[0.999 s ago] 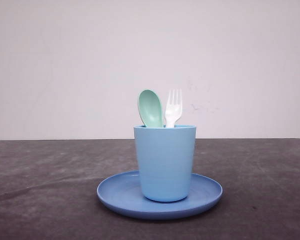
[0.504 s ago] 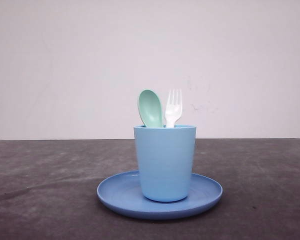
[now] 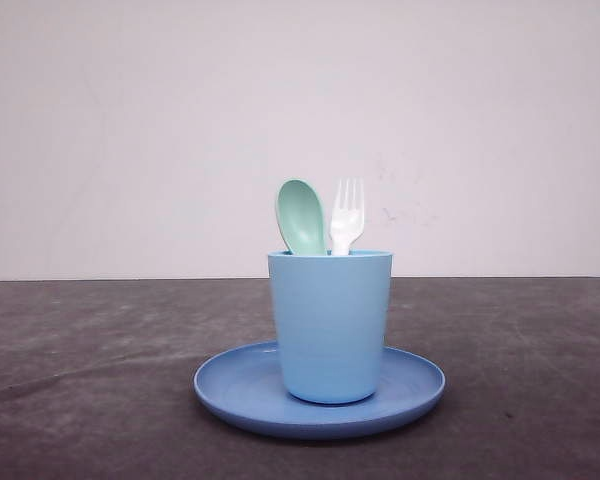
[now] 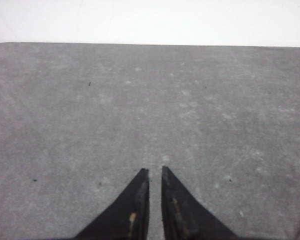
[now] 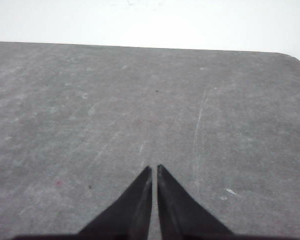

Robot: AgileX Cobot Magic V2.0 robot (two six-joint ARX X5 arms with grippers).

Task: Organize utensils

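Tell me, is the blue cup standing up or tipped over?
Upright: the cup stands on the plate, rim level, with spoon and fork sticking out.

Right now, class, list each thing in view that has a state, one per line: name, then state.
Spoon: upright in the cup, bowl up.
Fork: upright in the cup, tines up, beside the spoon.
Cup: upright on the plate.
Plate: flat on the table.
Left gripper: jaws shut, empty, over bare table.
Right gripper: jaws shut, empty, over bare table.
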